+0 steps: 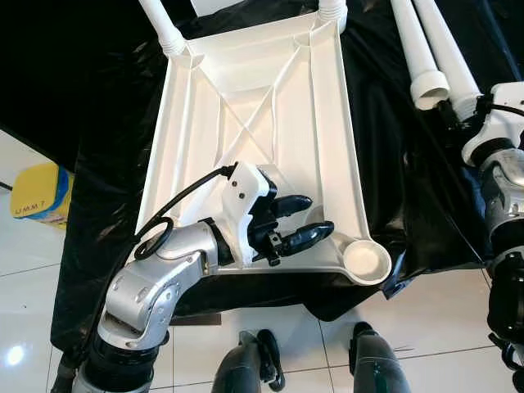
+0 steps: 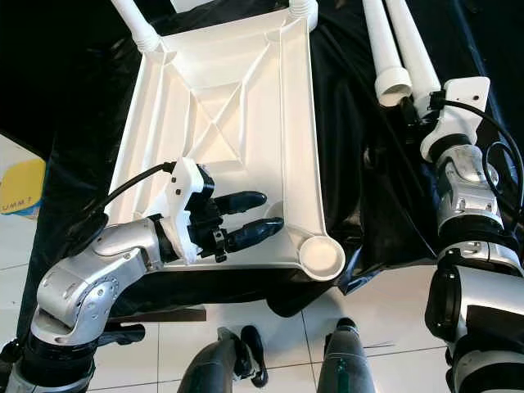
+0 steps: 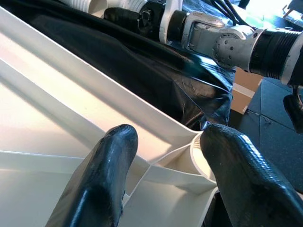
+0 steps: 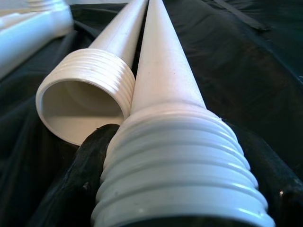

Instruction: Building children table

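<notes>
White leg in the right fingers, empty socket down at the near corner

White moulded plastic tabletop [image 1: 246, 106], ribbed underside up, fills the centre of the head views on a black plastic sheet [image 1: 393, 164]. Two white threaded legs are already screwed in at its far corners: one at the upper left [image 1: 160, 24], one at the top centre [image 1: 332, 10]. At lower centre-right sits the round empty corner socket [image 1: 367, 262], open and facing up.

The left gripper [image 1: 299, 219] rests on the tabletop's near end, its two black fingers set moderately apart and holding nothing, tips pointing toward that socket and just short of it. The left wrist view shows the fingers [image 3: 106, 175] straddling a rib, with the socket rim just past them.

The right gripper [image 4: 182, 215] is at the right edge of the frame, its fingers closed around the threaded end of a long tapered white plastic leg [image 4: 165, 94]. A second loose white leg with an open threaded mouth [image 4: 85, 101] lies touching it. Both legs run lengthwise toward the top of the frame.

The held leg's threaded end [image 2: 422, 100] lies up and to the right of the empty socket, with black sheet between them. The right arm is the one to carry it; I judge the leg must be swung upright, threads down, then brought down and leftward over the socket while the left gripper steadies the top
</notes>
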### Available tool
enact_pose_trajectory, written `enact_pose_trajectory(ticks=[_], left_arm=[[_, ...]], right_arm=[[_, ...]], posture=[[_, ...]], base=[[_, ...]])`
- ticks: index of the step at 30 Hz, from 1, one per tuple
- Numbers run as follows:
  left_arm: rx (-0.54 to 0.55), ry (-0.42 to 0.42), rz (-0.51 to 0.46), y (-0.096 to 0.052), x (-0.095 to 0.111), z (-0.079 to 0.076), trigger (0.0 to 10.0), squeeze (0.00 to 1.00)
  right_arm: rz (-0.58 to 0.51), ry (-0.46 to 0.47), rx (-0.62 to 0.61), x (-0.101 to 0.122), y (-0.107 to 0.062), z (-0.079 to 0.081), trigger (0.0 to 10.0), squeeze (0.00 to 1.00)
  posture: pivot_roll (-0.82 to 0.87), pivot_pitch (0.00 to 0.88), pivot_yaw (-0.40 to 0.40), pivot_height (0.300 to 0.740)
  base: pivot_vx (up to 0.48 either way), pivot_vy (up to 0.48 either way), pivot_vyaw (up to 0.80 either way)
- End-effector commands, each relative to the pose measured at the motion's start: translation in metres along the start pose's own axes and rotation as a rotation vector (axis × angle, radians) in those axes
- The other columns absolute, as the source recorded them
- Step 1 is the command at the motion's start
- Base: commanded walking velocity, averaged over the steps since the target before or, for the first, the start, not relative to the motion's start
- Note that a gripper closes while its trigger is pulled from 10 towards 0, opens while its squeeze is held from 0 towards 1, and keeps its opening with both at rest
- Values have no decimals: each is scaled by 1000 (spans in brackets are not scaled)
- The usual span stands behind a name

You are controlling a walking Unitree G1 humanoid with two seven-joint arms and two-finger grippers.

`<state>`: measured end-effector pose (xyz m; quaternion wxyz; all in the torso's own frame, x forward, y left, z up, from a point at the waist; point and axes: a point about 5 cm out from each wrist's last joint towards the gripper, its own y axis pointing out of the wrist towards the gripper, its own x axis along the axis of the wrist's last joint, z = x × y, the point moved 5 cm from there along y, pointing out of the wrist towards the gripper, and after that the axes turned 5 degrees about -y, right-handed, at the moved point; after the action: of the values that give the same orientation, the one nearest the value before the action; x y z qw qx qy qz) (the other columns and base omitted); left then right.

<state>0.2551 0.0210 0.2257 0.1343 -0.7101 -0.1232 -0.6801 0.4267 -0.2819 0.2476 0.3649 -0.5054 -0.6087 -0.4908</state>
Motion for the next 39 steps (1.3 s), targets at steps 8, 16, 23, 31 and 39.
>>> enact_pose_trajectory(ticks=[8, 16, 23, 31, 39], left_arm=[[35, 14, -8, 2, 4, 7, 10000, 0], [169, 11, -41, 8, 16, 39, 10000, 0], [219, 22, -91, 10, 30, 55, 10000, 0], [218, 35, -176, 16, 46, 64, 10000, 0], [204, -15, -243, 15, 59, 71, 10000, 1000]], right_arm=[[100, 91, 99, -40, -16, 23, 0, 0], [-93, 106, 21, -3, -14, 13, 10000, 0], [-221, 149, -1, 26, -14, 20, 10000, 0], [-355, 152, -11, 54, -23, 37, 10000, 0], [-416, 187, 27, 68, -28, 57, 10000, 0]], posture=[[-7, 295, 214, 740], [-41, 230, 164, 740], [-63, 172, 134, 740], [-82, 102, 105, 740], [-86, 64, 93, 740]], base=[[0, 0, 0], [0, 0, 0], [0, 0, 0], [0, 0, 0], [0, 0, 0]])
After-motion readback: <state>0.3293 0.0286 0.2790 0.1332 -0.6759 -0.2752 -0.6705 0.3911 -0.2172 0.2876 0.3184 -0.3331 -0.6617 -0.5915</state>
